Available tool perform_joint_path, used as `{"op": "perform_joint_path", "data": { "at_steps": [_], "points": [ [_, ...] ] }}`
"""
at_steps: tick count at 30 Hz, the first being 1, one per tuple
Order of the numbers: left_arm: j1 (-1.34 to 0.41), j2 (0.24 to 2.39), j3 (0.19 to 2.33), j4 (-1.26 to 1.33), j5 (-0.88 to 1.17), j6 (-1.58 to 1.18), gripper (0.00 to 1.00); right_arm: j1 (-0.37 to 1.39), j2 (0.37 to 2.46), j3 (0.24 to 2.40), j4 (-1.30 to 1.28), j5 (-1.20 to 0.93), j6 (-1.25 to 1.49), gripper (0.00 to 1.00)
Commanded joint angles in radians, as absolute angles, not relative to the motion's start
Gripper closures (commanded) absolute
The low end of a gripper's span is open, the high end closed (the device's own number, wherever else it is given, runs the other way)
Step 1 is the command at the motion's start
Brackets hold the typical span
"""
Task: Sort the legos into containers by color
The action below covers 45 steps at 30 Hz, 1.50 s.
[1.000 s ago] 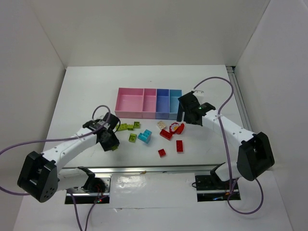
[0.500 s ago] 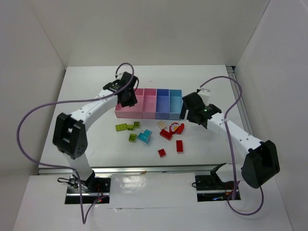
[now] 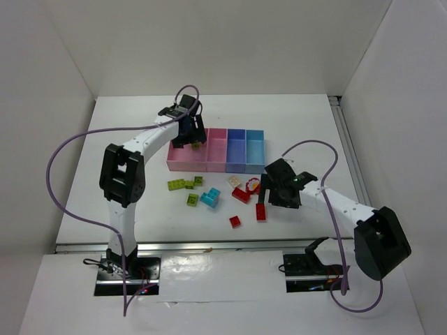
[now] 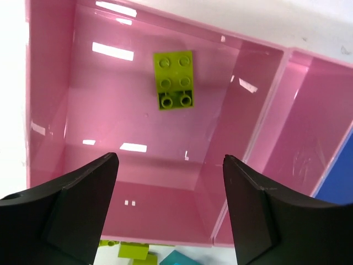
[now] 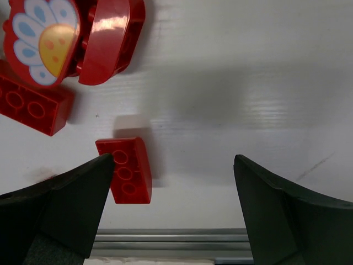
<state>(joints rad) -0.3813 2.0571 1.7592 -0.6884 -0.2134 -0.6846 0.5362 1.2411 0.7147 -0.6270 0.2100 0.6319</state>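
Now lime lego prob. in tray

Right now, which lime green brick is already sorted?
The lime green studded plastic brick in the large pink compartment; the others lie on the white table.

left gripper, right gripper: jaws apart

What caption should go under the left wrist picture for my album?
Open left tool above the pink bin, with one green brick inside.
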Motion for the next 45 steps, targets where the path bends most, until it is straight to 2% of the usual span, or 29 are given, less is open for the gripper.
{"op": "perform_joint_path", "data": {
  "at_steps": [1, 9, 18, 20, 23, 32, 37, 38, 43, 45],
  "points": [
    [-0.385, 1.974, 1.758, -0.698, -0.184, -0.646, 0.12, 0.563, 1.244, 0.701, -0.529, 0.137, 0.628, 0.05],
    [-0.413, 1.751, 1.635, -0.698, -0.184, -0.614, 0.12, 0.586, 1.394, 0.712, -0.495, 0.107, 0.551, 0.10],
    [-0.413, 1.577, 1.482, -0.732, -0.164, -0.594, 0.12, 0.618, 1.359, 0.722, -0.515, 0.127, 0.595, 0.11],
    [-0.413, 1.554, 1.456, -0.732, -0.164, -0.594, 0.14, 0.618, 1.322, 0.735, -0.544, 0.127, 0.606, 0.05],
    [-0.413, 1.554, 1.445, -0.732, -0.164, -0.594, 0.14, 0.629, 1.290, 0.758, -0.571, 0.127, 0.606, 0.01],
    [-0.413, 1.554, 1.425, -0.732, -0.173, -0.594, 0.14, 0.706, 1.276, 0.779, -0.586, 0.032, 0.534, 0.01],
    [-0.413, 1.543, 1.405, -0.752, -0.183, -0.594, 0.14, 0.750, 1.376, 0.802, -0.574, 0.058, 0.505, 0.10],
    [-0.413, 1.543, 1.405, -0.761, -0.192, -0.594, 0.14, 0.750, 1.397, 0.789, -0.562, 0.077, 0.517, 0.17],
    [-0.413, 1.508, 1.341, -0.785, -0.247, -0.594, 0.14, 0.750, 1.459, 0.756, -0.529, 0.077, 0.517, 0.25],
    [-0.413, 1.485, 1.289, -0.785, -0.270, -0.603, 0.14, 0.750, 1.459, 0.756, -0.518, 0.067, 0.517, 0.34]
  ]
}}
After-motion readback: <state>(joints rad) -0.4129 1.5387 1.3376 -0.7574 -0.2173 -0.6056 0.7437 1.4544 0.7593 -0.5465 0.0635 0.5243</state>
